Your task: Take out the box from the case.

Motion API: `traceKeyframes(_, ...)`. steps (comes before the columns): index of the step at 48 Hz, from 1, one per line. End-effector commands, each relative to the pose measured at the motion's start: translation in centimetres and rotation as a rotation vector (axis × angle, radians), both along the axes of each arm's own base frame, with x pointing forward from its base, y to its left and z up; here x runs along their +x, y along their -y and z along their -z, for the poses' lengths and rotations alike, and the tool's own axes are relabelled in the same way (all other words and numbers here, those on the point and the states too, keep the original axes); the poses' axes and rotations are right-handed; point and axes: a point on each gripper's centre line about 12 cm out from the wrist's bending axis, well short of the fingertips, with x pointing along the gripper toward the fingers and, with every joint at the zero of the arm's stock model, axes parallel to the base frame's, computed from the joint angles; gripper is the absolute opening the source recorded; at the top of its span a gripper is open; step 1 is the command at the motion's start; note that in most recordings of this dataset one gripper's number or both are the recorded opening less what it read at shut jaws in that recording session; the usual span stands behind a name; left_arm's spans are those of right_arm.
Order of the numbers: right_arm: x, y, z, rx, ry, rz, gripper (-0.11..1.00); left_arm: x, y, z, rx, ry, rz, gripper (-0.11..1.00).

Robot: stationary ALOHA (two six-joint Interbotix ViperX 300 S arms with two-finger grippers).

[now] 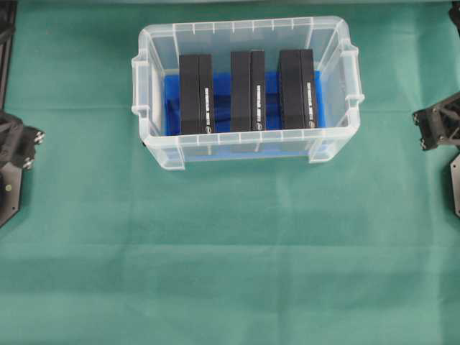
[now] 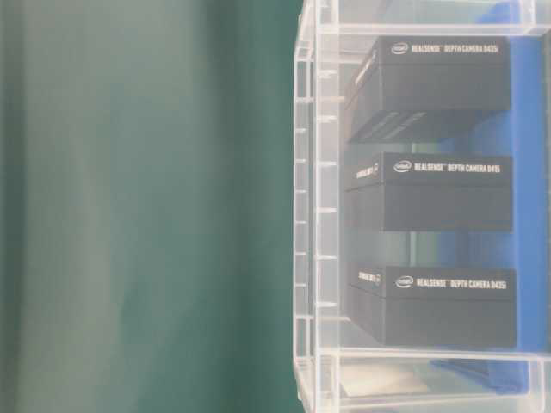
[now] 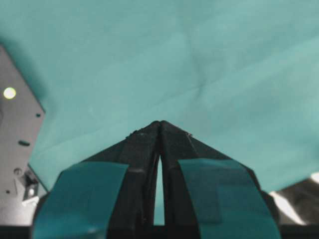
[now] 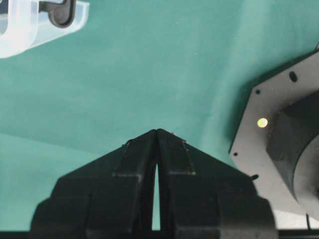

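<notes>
The clear plastic case [image 1: 154, 86] stands at the back middle of the green cloth, with a blue cloth on its bottom. Three black boxes stand in it side by side: left box [image 1: 195, 94], middle box [image 1: 248, 90], right box [image 1: 297, 88]. The table-level view shows them through the case wall [image 2: 314, 215], one above another in the picture. My left gripper [image 3: 160, 123] is shut and empty over bare cloth at the far left. My right gripper [image 4: 157, 131] is shut and empty at the far right; a corner of the case [image 4: 37, 22] shows at its view's top left.
Green cloth [image 1: 230, 259] covers the table. The left arm's base [image 1: 14, 154] sits at the left edge and the right arm's base [image 1: 442, 126] at the right edge. A grey base plate [image 4: 279, 144] lies right of the right gripper.
</notes>
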Motion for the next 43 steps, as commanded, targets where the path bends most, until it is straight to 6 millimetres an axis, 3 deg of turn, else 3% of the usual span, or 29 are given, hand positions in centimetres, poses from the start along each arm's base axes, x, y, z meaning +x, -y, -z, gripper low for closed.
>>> traceKeyframes(1, 0.3, 0.0, -0.8, -0.004, 0.023, 0.001, 0.01, 0.1, -0.1, -0.8, 0.0, 0.01, -0.029, 0.02)
traceKeyframes(12, 0.4, 0.2, -0.7, -0.013, 0.023, 0.005, 0.01, -0.1, -0.5, -0.8, 0.003, 0.006, -0.062, 0.02)
traceKeyframes(22, 0.1, 1.9, -0.7, -0.053, 0.016, 0.051, 0.01, -0.7, -2.3, -0.8, 0.021, -0.018, -0.111, 0.02)
traceKeyframes(43, 0.0, 8.5, 0.0, -0.106, 0.008, 0.057, 0.01, -1.7, -7.1, -1.3, 0.091, -0.019, -0.176, 0.02)
